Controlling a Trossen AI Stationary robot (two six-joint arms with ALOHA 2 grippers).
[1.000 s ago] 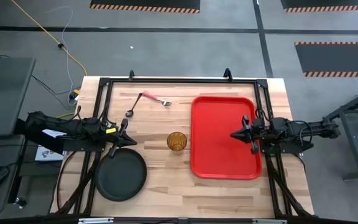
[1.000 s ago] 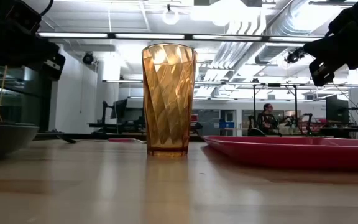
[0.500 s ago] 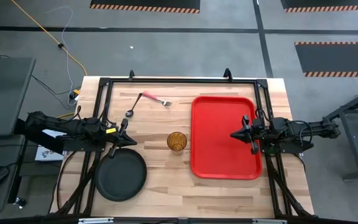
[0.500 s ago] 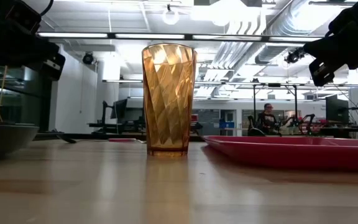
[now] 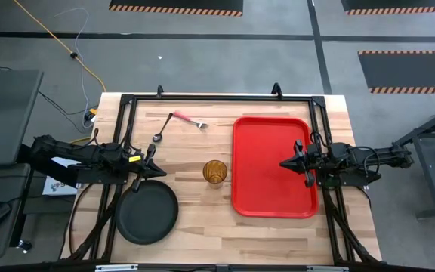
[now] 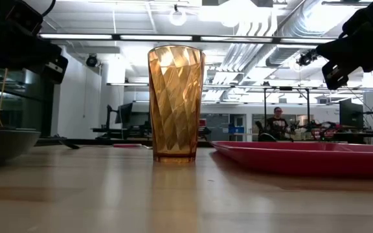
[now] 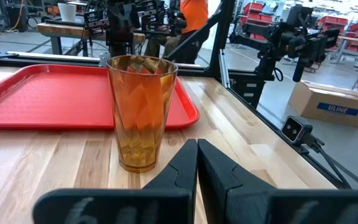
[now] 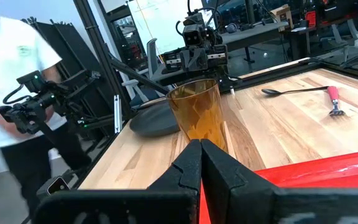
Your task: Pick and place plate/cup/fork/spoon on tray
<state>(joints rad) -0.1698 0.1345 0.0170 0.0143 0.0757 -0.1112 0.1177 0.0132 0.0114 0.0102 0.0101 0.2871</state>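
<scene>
Both claws were clenched and held nothing. Seen from above, the left claw (image 5: 159, 171) hovered at the tabletop's (image 5: 195, 234) 9 o'clock side, its tips pressed together and pointing toward 3 o'clock, just beyond the 12 o'clock rim of the plate (image 5: 148, 213). The right claw (image 5: 285, 163) hung over the tray (image 5: 266, 193), tips together and pointing toward 9 o'clock.

The tray lay on the 3 o'clock half of the tabletop, its long axis running 12 to 6 o'clock. The cup (image 5: 215, 172) stood upright near the centre, just off the tray's 9 o'clock edge and between the two claws. The plate sat flat toward 7 o'clock.

The fork (image 5: 189, 119) lay near 11 o'clock, its long axis close to 9-to-3, the pink-red handle toward 9 and the silvery head toward 3. The spoon (image 5: 163, 128) lay beside it on a diagonal, its bowl toward 7 o'clock; its upper end met the fork's handle.

At tabletop height, the cup (image 6: 176, 102) filled the middle of the scene, the plate (image 6: 5, 144) was cut off at the edge, and the utensils were only thin slivers behind. A person (image 8: 17, 93) stood beyond the tabletop, partly out of frame.
</scene>
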